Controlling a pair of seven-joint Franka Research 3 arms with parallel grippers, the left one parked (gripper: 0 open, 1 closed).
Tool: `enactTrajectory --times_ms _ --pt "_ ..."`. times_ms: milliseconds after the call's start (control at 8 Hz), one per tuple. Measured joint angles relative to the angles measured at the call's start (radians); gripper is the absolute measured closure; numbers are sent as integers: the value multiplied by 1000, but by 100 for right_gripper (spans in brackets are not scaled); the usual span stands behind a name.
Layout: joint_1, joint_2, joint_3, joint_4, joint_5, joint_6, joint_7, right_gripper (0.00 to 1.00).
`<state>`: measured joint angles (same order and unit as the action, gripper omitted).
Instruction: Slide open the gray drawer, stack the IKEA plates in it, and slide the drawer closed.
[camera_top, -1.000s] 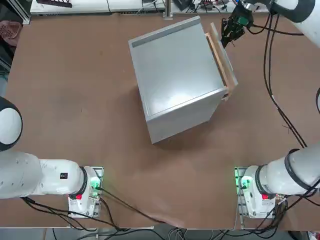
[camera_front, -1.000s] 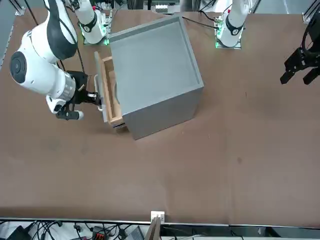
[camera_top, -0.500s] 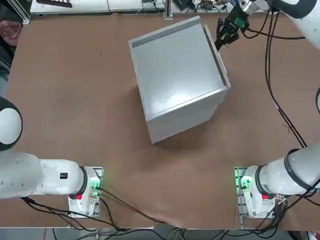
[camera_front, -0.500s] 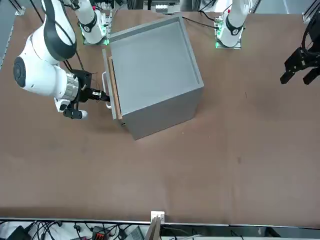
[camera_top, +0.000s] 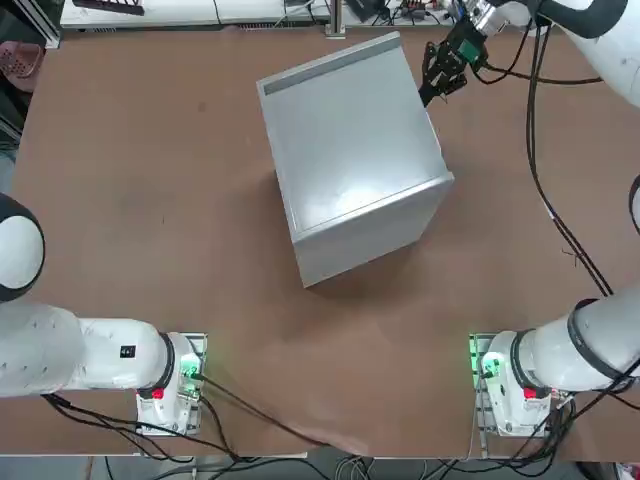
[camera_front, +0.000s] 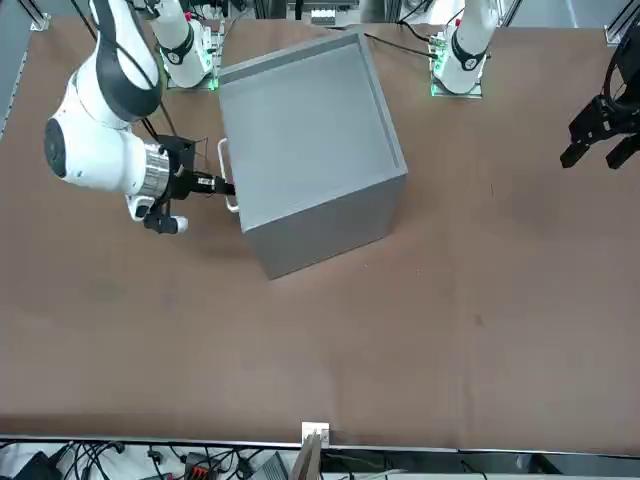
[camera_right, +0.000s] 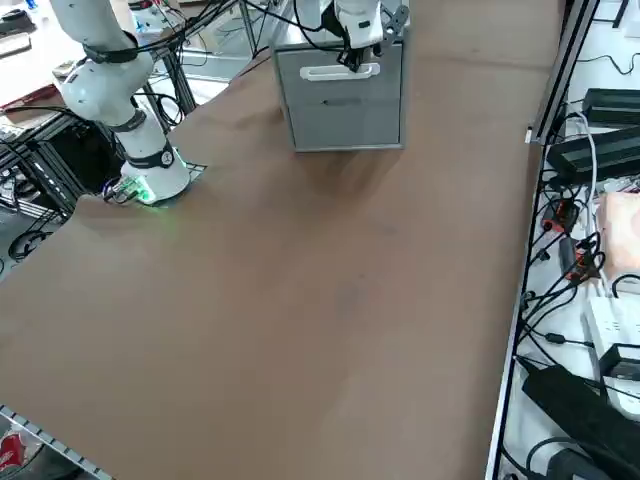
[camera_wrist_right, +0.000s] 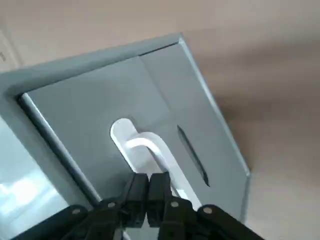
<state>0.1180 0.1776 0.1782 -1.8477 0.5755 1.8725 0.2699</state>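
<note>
The gray cabinet stands at the far side of the brown table, turned at an angle. Its gray drawer sits flush in the cabinet's right face, with a white handle on the front. My right gripper is shut, with its fingertips together against the handle and nothing between them. From overhead the gripper is at the middle of the cabinet's right side. Across the table it meets the handle. The IKEA plates are out of view.
Black cables trail from the right arm over the table's right side. The arm bases stand at the near edge. Power strips and cables lie beyond the table's edge.
The drawer stood partly out a second ago, showing its wooden sides. My shut right gripper has pushed it in, and its front is now flush with the cabinet.
</note>
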Motion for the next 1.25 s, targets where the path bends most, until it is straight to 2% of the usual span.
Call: enactTrajectory --times_ms 625,750,1000,1250 --pt "22 -4 -4 0 -11 13 16 97" --pt "32 -6 -4 9 -77 23 19 95" --pt "32 -16 -14 76 -304 6 34 89" --pt "13 -33 -41 171 -442 -83 34 73"
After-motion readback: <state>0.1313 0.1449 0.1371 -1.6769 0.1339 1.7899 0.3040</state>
